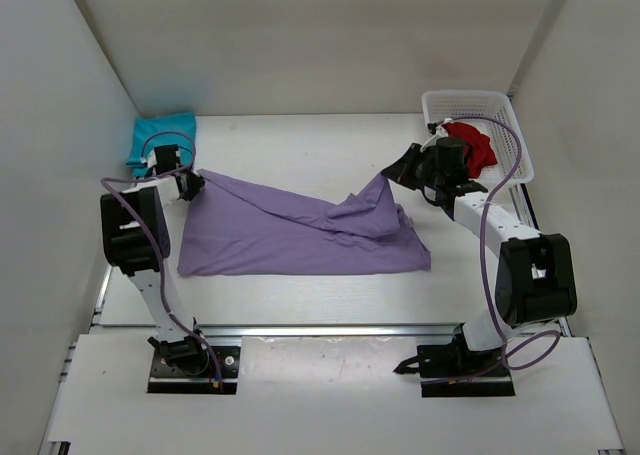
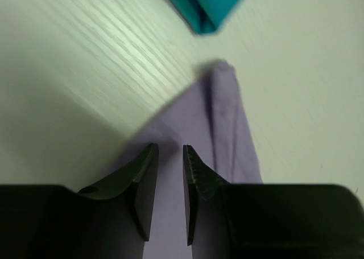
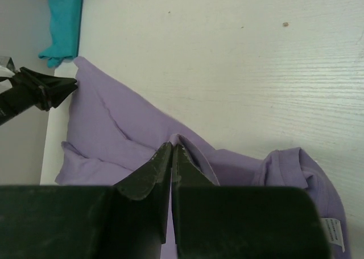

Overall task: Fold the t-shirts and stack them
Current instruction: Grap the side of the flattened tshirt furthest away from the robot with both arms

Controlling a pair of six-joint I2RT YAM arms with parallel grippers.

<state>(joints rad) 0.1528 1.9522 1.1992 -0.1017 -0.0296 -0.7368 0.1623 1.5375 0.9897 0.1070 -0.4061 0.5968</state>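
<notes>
Nearest the lens in the right wrist view are the black fingers of the right pincer (image 3: 172, 147). They are pressed together with no gap and nip a raised fold of the lavender t-shirt (image 3: 102, 128) at their tips. The pincer's dark body hides the cloth directly under it. A white label (image 3: 333, 233) shows on the shirt at the lower right edge, with print too small to read.

From above, the lavender t-shirt (image 1: 290, 237) lies spread on the counter (image 1: 300, 140) between the two arms. It is drawn up into a peak where the right pincer (image 1: 388, 178) grips it.

The left pincer (image 1: 190, 185) sits at the shirt's far left corner. In the blurred left wrist view, the left pincer (image 2: 169, 148) has its fingers a narrow gap apart. Lavender cloth (image 2: 227, 128) shows in the gap and beyond it, and no fold is visibly clamped. Whether the tips touch the cloth cannot be told.

The teal t-shirt (image 1: 160, 135) lies folded at the far left corner of the counter, its near edge hidden by the left arm. In the left wrist view, only a corner of it (image 2: 205, 3) shows, cut off by the top edge.

The red t-shirt (image 1: 472, 145) sits in the white basket (image 1: 470, 97) at the far right, partly hidden by the right arm's wrist.
</notes>
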